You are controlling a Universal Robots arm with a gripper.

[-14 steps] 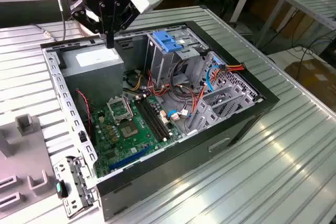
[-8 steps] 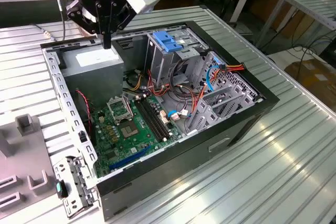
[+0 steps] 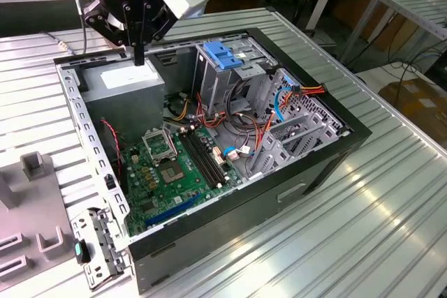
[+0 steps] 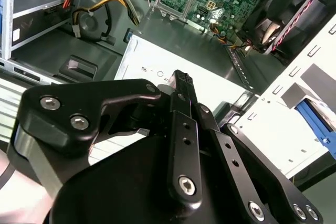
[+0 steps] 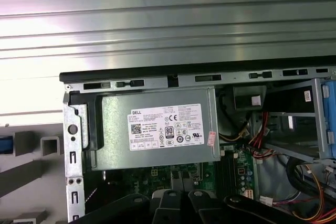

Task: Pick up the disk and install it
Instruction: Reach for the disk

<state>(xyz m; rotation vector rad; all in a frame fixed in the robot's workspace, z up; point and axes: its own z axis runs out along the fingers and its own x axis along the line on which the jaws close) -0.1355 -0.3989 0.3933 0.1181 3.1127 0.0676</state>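
The claw (image 3: 140,59) hangs clenched on nothing just above the power supply (image 3: 129,82), in the far corner of the open case (image 3: 328,151) at the exterior view's left. What seems to be the disk (image 5: 4,144) shows as a blue edge in the first wrist view. It sits at the grey fixture (image 5: 42,145) on the surface (image 3: 391,228) beside the case, apart from the claw.

A grey power supply (image 5: 113,129) with a white sticker (image 5: 167,127) sat inside the open computer case (image 5: 73,129), beside what seemed a motherboard (image 5: 239,171).
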